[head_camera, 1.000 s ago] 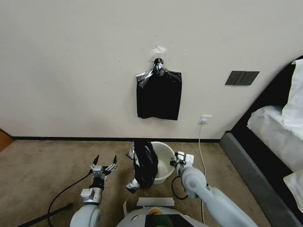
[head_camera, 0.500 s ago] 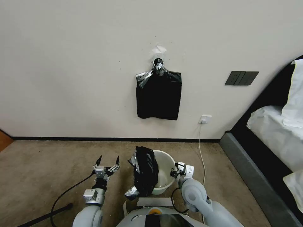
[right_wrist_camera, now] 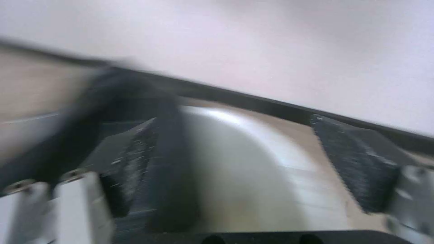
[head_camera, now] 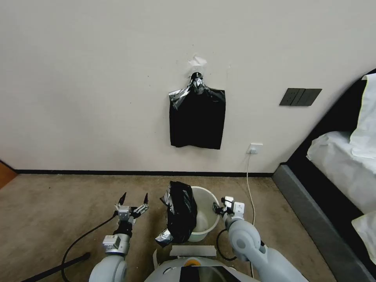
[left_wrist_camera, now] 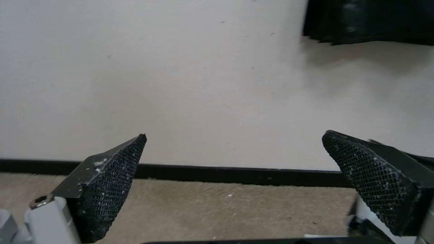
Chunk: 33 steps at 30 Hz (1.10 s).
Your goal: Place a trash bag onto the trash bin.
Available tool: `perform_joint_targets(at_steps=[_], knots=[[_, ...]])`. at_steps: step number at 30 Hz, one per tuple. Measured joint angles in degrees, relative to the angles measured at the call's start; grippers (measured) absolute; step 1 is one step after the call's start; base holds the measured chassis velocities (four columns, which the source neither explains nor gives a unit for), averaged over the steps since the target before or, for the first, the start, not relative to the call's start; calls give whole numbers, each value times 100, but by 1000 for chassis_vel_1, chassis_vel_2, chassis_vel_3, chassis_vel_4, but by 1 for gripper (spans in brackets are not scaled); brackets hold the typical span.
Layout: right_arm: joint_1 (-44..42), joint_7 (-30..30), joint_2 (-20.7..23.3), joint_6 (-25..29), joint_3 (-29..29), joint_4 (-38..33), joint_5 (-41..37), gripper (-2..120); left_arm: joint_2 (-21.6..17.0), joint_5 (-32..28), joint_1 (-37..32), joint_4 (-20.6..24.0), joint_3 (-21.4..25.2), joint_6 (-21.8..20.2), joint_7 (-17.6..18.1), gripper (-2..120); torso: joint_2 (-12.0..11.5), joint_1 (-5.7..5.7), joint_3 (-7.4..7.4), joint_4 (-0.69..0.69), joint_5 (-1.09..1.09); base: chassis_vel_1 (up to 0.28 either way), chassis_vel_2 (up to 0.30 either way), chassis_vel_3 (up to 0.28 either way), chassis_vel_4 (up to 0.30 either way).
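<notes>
Trash bag [head_camera: 181, 211] draped upright over trash bin [head_camera: 205, 196] left rim, seemingly.

Left tool [head_camera: 133, 198] raised low on the left, fingers spread wide, tips pointing forward, right tool [head_camera: 217, 207] lower right, arm bent at the elbow, fingers parted [right_wrist_camera: 235, 159]

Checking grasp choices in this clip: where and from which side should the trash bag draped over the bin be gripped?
Judging by its pose, grip the crinkled glossy black trash bag at its bunched top edge above the rim of the round cream-white plastic trash bin, coming from the robot's right. It hangs down the bin's left side, nearest the open left tool; the open right tool sits at the opposite rim.
</notes>
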<state>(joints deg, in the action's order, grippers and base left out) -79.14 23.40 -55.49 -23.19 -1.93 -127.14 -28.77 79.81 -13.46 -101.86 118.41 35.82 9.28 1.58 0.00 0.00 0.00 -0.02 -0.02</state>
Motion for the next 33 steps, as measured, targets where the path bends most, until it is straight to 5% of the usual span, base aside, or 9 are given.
perform_joint_targets(at_steps=[2, 7, 18, 25, 33], knots=[[91, -1021, 78, 243, 389, -22, 283, 98, 37, -5, 21, 25, 14, -113, 250, 100, 0, 0, 0, 2, 2, 0, 0, 0, 0], [603, -1290, 42, 41, 994, -96, -220, 100, 74, 4, 9, 90, 19, -190, 317, 100, 0, 0, 0, 2, 2, 0, 0, 0, 0], [1666, 48, -344, -1101, 2011, 250, -1201, 100, 303, 197, 47, 62, -113, -203, 322, 100, 0, 0, 1, 2, 2, 0, 0, 0, 0], [1724, 283, -482, -1239, 2257, 424, -1110, 99, 324, 228, 71, -2, -158, -202, 320, 100, 0, 0, 1, 1, 2, 0, 0, 0, 0], [1764, 302, -529, -1162, 2265, 572, -1043, 78, 371, 335, 89, -85, -289, -193, 314, 100, 0, 0, 1, 1, 2, 0, 0, 0, 0]])
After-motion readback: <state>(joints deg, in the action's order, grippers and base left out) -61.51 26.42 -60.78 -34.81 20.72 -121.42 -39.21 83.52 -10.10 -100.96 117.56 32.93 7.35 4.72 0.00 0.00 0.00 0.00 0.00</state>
